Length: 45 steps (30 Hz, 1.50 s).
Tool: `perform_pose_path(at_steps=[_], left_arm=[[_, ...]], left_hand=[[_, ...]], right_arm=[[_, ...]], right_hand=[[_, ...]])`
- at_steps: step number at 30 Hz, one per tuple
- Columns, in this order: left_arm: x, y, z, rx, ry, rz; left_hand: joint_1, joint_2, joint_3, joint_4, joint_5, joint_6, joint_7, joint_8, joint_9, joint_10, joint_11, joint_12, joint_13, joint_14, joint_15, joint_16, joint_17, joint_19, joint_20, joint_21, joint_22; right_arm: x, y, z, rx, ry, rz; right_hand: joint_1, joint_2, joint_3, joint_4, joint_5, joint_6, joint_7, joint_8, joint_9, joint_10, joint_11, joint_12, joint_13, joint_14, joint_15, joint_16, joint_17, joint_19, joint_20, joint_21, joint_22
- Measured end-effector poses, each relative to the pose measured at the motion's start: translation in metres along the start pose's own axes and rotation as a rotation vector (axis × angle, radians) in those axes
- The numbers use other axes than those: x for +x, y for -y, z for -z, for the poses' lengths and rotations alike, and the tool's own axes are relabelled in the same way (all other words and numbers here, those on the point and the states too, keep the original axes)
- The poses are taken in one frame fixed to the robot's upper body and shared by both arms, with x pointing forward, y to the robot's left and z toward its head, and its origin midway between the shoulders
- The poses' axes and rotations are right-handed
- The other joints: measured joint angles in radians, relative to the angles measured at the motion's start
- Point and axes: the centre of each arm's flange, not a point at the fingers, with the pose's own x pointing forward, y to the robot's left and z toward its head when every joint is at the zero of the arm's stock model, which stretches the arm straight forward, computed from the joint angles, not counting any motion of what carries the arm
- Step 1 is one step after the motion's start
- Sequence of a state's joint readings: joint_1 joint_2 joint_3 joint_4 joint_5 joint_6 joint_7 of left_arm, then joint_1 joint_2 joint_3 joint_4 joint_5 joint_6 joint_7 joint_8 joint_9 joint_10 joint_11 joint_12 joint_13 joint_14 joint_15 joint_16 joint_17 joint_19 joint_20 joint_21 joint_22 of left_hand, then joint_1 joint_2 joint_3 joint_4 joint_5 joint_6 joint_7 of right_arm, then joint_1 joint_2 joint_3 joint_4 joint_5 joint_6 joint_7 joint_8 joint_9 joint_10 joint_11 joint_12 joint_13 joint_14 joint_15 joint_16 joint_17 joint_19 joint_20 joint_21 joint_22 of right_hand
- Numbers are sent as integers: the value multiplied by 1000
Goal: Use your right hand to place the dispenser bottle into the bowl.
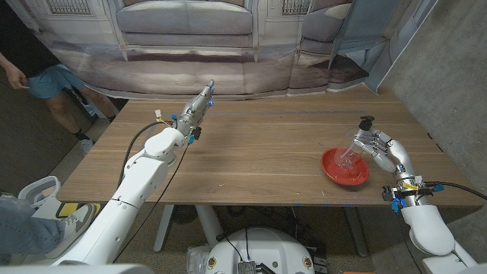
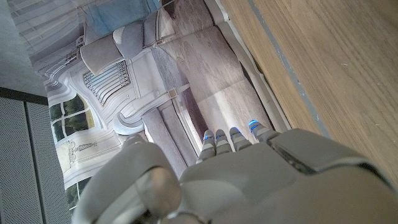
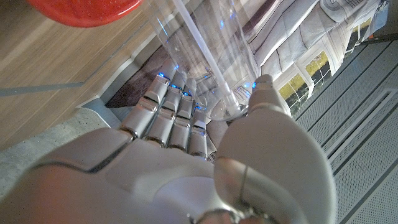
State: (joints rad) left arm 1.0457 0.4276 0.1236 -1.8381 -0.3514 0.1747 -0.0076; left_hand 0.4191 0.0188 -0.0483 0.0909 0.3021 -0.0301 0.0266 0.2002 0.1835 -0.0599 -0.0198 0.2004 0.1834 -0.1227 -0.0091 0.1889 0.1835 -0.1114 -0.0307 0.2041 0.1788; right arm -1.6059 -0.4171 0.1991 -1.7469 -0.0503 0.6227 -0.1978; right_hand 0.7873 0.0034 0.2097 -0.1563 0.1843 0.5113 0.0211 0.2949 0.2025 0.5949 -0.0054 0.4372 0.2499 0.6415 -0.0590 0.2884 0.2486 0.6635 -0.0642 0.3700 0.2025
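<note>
We see the right hand [image 1: 383,150] grasping the clear dispenser bottle [image 1: 356,147] in its fingers [image 3: 175,106], tilted over the red bowl [image 1: 344,167] on the worktop [image 1: 259,152]. The left hand [image 1: 196,106] is released, fingers extended.

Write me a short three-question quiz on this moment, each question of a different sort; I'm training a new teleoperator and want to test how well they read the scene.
1. True or false: the right hand holds the clear dispenser bottle over the red bowl.
2. Multiple choice: where is the left hand? A) on the bowl B) stretched toward the table's far edge, holding nothing C) gripping the bottle
3. Fill in: the bottle's pump top is coloured ____.

Key: 1 true; 2 B; 3 black.
</note>
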Motion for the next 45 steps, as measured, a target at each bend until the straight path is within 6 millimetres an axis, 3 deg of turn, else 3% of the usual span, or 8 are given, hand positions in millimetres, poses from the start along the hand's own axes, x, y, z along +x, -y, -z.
perform_pose_path(at_steps=[45], left_arm=[[-4, 10, -1, 19, -8, -1]], left_hand=[[4, 4, -7, 1, 0, 0, 0, 0, 0, 0, 0, 0, 0, 0, 0, 0, 0, 0, 0, 0, 0]], right_arm=[[-14, -17, 18, -5, -34, 45]], right_hand=[[0, 0, 5, -5, 0, 6, 5, -11, -1, 0, 0, 0, -1, 3, -3, -4, 5, 0, 0, 0, 0]])
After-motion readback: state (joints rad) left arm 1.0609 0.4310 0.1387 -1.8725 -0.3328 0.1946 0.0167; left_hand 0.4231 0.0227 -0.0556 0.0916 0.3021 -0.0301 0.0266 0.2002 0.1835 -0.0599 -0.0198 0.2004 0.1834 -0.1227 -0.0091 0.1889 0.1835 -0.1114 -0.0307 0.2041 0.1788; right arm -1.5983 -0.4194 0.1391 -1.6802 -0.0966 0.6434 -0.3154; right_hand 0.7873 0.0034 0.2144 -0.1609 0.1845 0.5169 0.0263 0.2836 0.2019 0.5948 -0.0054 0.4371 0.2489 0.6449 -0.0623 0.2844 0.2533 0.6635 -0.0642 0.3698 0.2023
